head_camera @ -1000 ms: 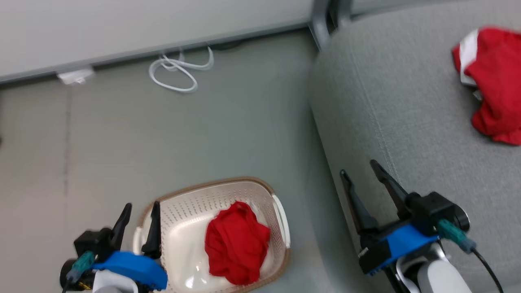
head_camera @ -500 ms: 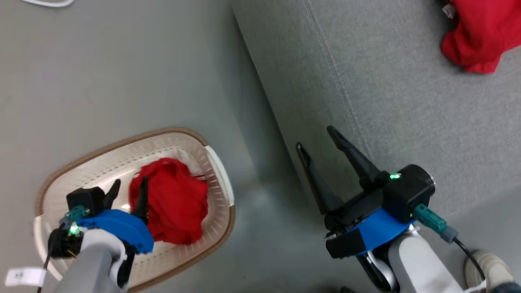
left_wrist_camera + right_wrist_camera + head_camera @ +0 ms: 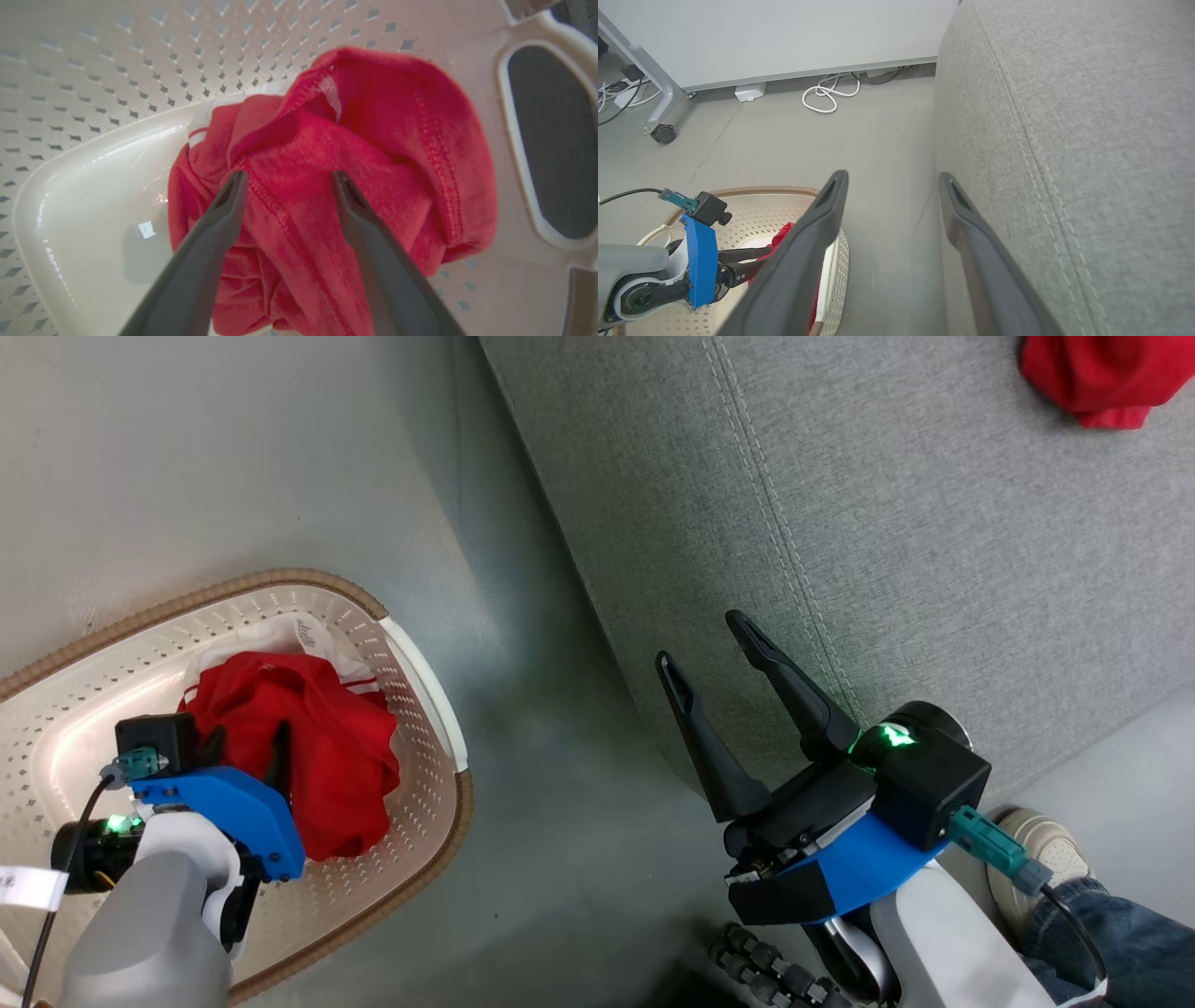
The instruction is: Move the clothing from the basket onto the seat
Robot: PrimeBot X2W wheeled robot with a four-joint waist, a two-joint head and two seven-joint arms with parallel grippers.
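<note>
Left gripper (image 3: 289, 176) is spread wide inside the basket (image 3: 140, 56), crumpled red garment (image 3: 373, 140) right at its tips, not pinched. Right gripper (image 3: 698, 637) gapes wide too, holding nothing, seat (image 3: 887, 523) edge just beside it, second red garment (image 3: 1092, 378) well beyond.

Grey floor (image 3: 784, 140) — pale wall (image 3: 784, 37), coiled cable (image 3: 825, 92).

A red garment (image 3: 373, 116) with white trim sits under the dark grey fingers (image 3: 205, 261) of the left gripper (image 3: 287, 179), in a cream-white basket (image 3: 117, 70) patterned with diamond holes and rimmed in woven brown. Right of the black fingers (image 3: 709, 747) of the right gripper (image 3: 698, 637), the grey woven seat (image 3: 887, 523) shows pale double stitching.
</note>
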